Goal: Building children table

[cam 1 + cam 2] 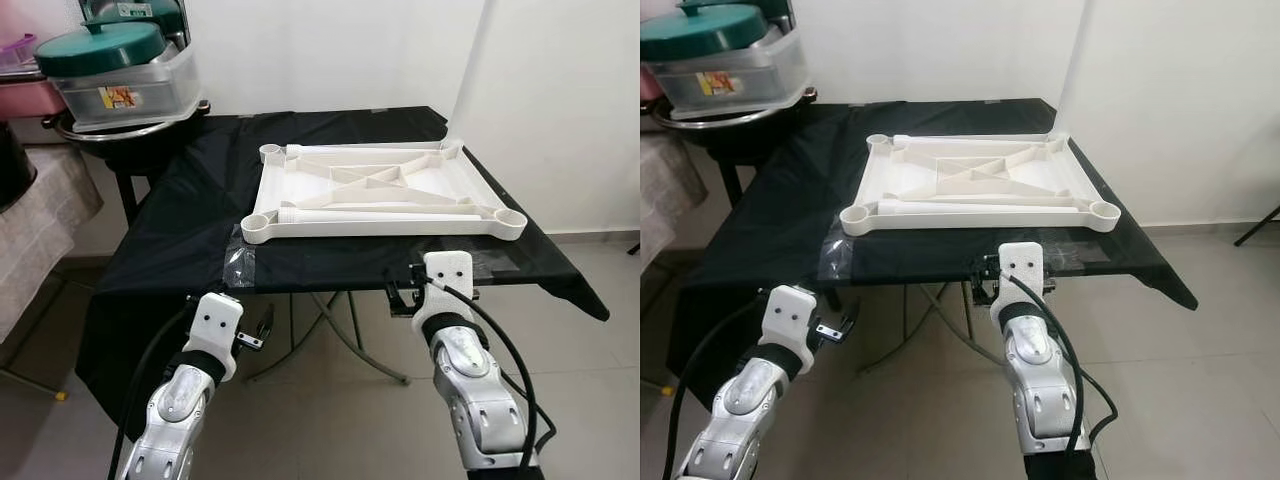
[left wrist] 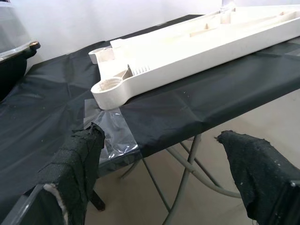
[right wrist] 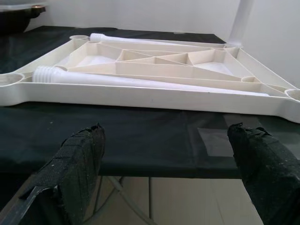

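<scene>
Both sets of jaws stand wide open with nothing between them. The right gripper (image 3: 164, 173) hovers just short of the near edge of the folding table (image 1: 330, 268), its padded fingertips (image 3: 77, 161) level with the black cloth (image 1: 190, 225) that drapes the top. The left gripper (image 2: 164, 178) hangs lower and further out, off the table's near left corner, where a patch of clear tape (image 2: 110, 136) holds the cloth down.

The white tabletop panel (image 1: 385, 190) lies upside down on the cloth (its ribbed, cross-braced underside faces up), with a round socket at each corner. Two white table legs (image 3: 140, 82) rest loose inside it, one along the near rail with its threaded end toward the robot's left, one along the far rail.

Beyond the table's left end, a clear container with a green lid (image 1: 120, 70) sits on a dark stand. The floor is pale tile, the walls white
</scene>
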`<state>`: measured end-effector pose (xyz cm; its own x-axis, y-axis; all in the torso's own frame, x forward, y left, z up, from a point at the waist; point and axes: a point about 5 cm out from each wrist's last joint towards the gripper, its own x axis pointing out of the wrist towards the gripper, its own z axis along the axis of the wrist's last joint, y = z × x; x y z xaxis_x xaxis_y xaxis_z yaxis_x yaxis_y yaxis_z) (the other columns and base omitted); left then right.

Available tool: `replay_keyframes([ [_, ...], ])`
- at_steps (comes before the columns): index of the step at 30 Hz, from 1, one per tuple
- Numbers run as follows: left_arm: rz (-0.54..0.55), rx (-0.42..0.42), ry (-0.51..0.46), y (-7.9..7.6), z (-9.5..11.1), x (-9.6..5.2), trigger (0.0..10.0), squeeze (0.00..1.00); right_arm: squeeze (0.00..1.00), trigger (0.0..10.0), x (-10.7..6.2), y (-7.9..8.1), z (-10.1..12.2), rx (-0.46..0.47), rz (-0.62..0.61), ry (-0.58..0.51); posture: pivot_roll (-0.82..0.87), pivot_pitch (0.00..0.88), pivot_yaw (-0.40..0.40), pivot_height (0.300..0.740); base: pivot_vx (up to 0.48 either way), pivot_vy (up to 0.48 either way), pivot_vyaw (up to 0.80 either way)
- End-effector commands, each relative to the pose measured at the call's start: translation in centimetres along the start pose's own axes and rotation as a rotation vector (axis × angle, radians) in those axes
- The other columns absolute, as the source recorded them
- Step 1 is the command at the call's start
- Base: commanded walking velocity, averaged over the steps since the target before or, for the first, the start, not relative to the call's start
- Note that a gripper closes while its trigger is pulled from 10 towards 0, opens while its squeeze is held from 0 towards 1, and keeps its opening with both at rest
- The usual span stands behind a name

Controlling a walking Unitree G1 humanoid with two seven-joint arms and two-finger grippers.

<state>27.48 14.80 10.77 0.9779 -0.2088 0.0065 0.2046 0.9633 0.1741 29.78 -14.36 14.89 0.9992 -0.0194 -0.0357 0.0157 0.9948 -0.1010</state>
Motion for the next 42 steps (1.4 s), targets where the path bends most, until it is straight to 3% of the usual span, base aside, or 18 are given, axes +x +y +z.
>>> replay_keyframes([
  [1,-0.006,0.002,0.018,-0.2,-0.4,-0.1,10.0,0.00,0.00,10.0,-0.3,0.1,-0.1,-0.011,0.002,-0.001,-0.05,0.000,0.030,0.740,0.000,0.000,0.00],
  [10,-0.007,0.006,0.023,-0.3,-0.6,-0.1,10.0,0.00,0.00,10.0,-0.2,0.0,0.1,-0.035,0.008,-0.006,-0.08,0.000,0.033,0.740,0.000,0.000,0.00],
  [19,-0.028,-0.003,0.025,-1.1,-0.7,0.1,10.0,0.00,0.00,10.0,-0.5,-1.3,-0.2,-0.051,-0.049,0.022,-0.09,0.000,0.032,0.740,0.000,0.000,0.00],
  [42,-0.008,0.017,0.039,-0.6,-1.0,-0.1,10.0,0.00,0.00,10.0,0.7,-1.0,0.5,-0.115,0.028,0.024,-0.07,0.000,-0.013,0.740,0.000,0.000,0.00],
])
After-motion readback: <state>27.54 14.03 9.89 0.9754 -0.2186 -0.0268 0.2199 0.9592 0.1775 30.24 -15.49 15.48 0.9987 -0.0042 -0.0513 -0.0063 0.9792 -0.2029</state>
